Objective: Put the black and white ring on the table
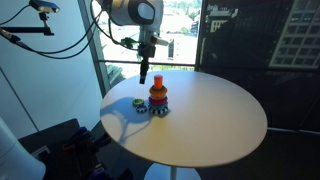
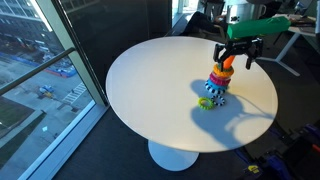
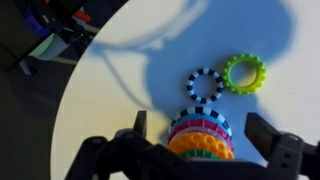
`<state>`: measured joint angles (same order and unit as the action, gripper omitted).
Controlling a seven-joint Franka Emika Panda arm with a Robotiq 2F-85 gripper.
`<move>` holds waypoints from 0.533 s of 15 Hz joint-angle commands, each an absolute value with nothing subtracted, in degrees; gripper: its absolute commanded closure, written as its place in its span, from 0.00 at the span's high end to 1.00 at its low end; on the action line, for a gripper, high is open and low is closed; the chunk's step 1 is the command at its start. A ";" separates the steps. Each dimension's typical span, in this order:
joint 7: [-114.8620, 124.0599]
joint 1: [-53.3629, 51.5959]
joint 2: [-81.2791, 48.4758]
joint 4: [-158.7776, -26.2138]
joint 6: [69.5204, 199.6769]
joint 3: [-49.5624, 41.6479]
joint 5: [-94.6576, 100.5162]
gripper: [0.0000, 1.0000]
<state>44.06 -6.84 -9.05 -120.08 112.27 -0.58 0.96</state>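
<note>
A small black and white ring [image 3: 204, 85] lies flat on the off-white table [image 3: 105, 95], touching the yellow-green ring [image 3: 244, 73]. A stack of rings [image 3: 200, 135] stands just below them, with orange on top, then pink, then blue, then a larger black and white checkered ring at the base. My gripper [image 3: 200, 128] is open and empty, with one finger on each side of the stack in the wrist view. In the first exterior view the gripper [image 1: 146, 70] [image 2: 237, 57] hovers to the left of the stack [image 1: 158, 98] [image 2: 218, 83].
The round table [image 1: 220, 120] [image 2: 150, 90] stands beside floor-to-ceiling windows. The yellow-green ring [image 1: 138, 103] [image 2: 207, 103] lies near the stack. Dark equipment and cables [image 3: 60, 30] lie past the table's edge.
</note>
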 commanded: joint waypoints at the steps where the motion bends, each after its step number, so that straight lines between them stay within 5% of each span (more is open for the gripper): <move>1: 40.59 -5.32 -4.96 -118.05 107.15 -0.30 1.97 1.00; 8: 30.19 -2.15 0.45 -114.20 101.77 -0.63 1.98 1.00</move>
<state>35.12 -3.60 -1.27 -116.08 104.41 -0.59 1.55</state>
